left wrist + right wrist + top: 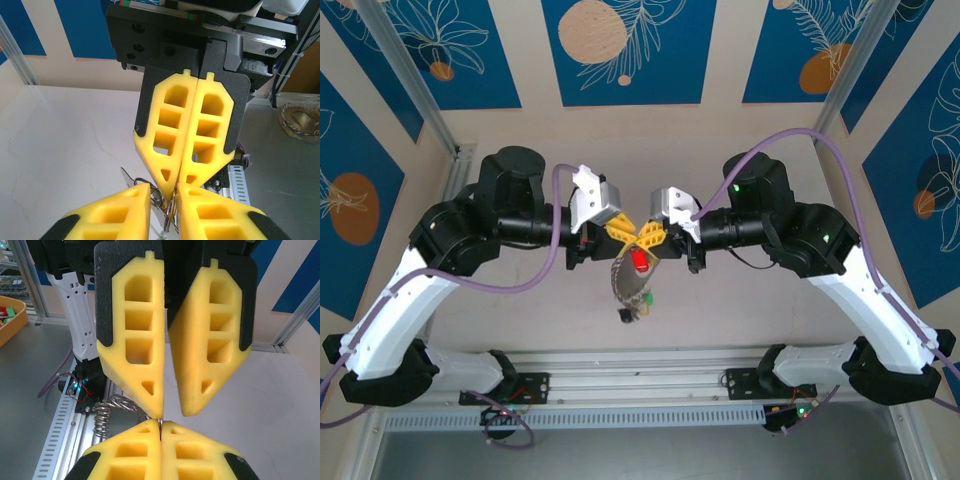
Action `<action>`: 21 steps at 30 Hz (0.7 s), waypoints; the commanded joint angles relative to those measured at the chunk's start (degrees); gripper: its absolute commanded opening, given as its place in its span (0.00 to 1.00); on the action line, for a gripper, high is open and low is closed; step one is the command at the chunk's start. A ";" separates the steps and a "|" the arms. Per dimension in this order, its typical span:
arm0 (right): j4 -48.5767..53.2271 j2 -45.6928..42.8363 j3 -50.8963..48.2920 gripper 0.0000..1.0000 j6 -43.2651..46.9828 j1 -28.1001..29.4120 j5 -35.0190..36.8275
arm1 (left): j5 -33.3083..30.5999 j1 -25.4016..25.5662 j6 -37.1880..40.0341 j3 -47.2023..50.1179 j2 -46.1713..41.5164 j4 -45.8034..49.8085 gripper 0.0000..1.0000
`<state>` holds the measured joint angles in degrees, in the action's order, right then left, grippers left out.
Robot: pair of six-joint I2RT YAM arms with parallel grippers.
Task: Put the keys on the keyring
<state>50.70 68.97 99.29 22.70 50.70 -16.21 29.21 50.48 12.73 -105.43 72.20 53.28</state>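
My two grippers meet tip to tip above the middle of the table. The right gripper (652, 237) (161, 424) is shut on the thin grey wire of the keyring (120, 402) (172, 212). The left gripper (625, 232) (164, 186) stands slightly open, with the ring's wire passing through the gap between its fingers. One left finger tip rests against the wire beside the right tips. Below the grippers hang the keys: a red-headed key (640, 262) on top, a silvery blade (628, 280), and a green head (648, 298) lower down. How the keys sit on the ring is hidden.
An aluminium rail (640, 385) with both arm bases runs along the near table edge. An orange bin (10, 317) sits off the table to one side, a shiny metal dish (300, 120) to the other. Frame posts (410, 80) stand at the back corners.
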 commanded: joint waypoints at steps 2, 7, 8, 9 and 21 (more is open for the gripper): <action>-0.85 -0.14 2.56 0.00 1.30 0.70 -0.91 | -0.30 -0.29 1.02 -1.45 0.31 2.08 0.15; -0.88 0.11 2.93 0.00 1.26 0.80 -1.17 | -0.08 -0.29 1.19 -1.70 0.48 3.21 0.15; -1.03 0.11 3.02 0.00 1.21 0.78 -1.28 | -0.39 -0.27 1.38 -1.93 0.67 3.57 0.15; -1.03 0.10 3.12 0.00 1.16 0.76 -1.28 | -0.68 -0.29 1.49 -1.95 0.73 3.82 0.15; -1.21 0.38 3.90 0.00 1.10 0.94 -1.37 | 0.50 -0.29 2.53 -1.76 1.33 3.94 0.00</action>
<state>52.56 69.95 100.51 23.07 51.00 -15.38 29.52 50.48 14.13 -105.95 72.62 55.83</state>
